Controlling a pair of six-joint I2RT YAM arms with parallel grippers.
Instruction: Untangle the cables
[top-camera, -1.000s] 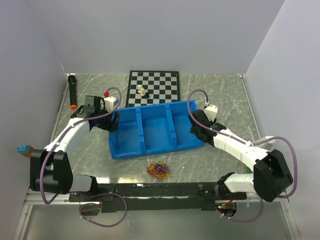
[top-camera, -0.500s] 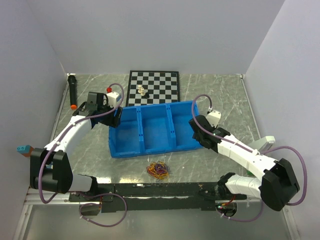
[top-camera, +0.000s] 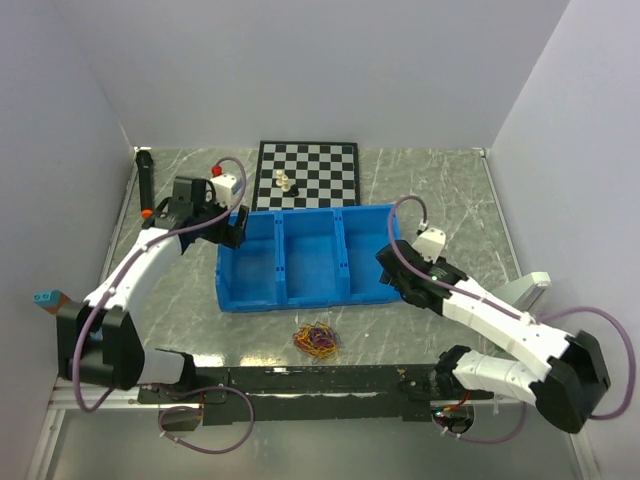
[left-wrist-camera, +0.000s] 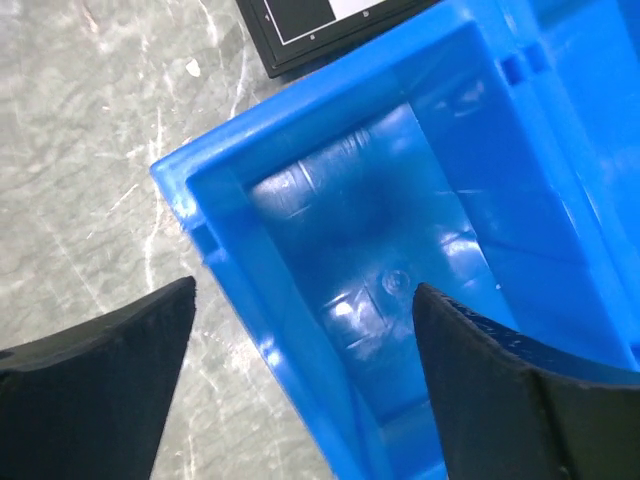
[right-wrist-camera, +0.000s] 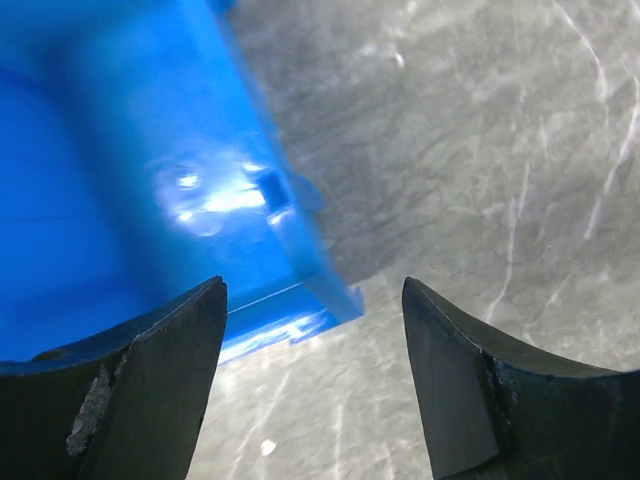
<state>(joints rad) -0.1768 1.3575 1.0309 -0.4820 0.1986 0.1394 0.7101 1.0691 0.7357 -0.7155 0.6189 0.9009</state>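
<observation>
The cables (top-camera: 317, 341) lie in one small tangled bunch, yellow, red and purple, at 6 o'clock.

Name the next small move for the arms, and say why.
Probably lift the right gripper off the blue tray and swing it toward the cables, which lie bunched on the table in front of the tray. Both it and the left gripper stand open astride the tray's end walls, holding nothing, and the right is nearer.

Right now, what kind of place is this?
Probably a robot test booth, not a home: plain white walls box in a marbled table, and mismatched practice things sit on it: a blue three-part bin, a chessboard, tangled cables.
</observation>
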